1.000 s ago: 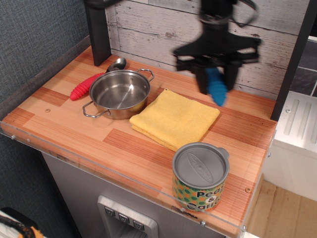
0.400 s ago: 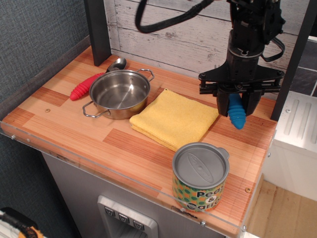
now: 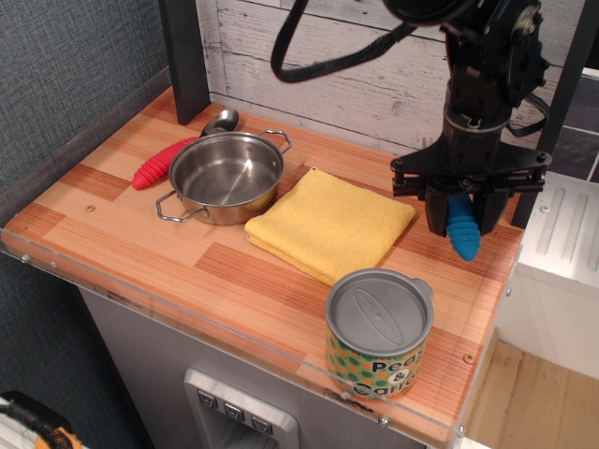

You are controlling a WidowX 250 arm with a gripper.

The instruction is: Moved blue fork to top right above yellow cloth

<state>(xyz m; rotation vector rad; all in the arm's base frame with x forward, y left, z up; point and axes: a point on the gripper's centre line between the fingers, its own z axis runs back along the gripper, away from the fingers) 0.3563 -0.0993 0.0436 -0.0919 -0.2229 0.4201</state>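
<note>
Jaws are pinching the blue fork (image 3: 463,231) by its upper handle, one finger on each side, w/ the gripper (image 3: 465,208) hanging over the right end of the table (image 3: 140,238), just right of the yellow cloth (image 3: 329,224). Fork is hanging handle-down, tilted a bit, ribbed blue tip pointing at the wood and, as far as I can judge, not touching it yet. Metal head isn't showing, it's hidden up between the fingers or behind them, can't tell which. Progress-wise: pickup looks done, and the fork is sitting at the cloth's right edge, maybe a touch forward of the back-right spot the task is asking for. What's left, by my read: nudging it toward the back wall if needed, lowering, letting go. Fork itself is looking bright, chunky, rounded at the end, grip seeming solid w/ no obvious slipping. Cloth is lying flat and folded, untouched, right next to the steel pot (image 3: 225,176) and well apart from the red-handled spoon (image 3: 173,154) at left; lidded tin (image 3: 379,332) is sitting near the front.
</note>
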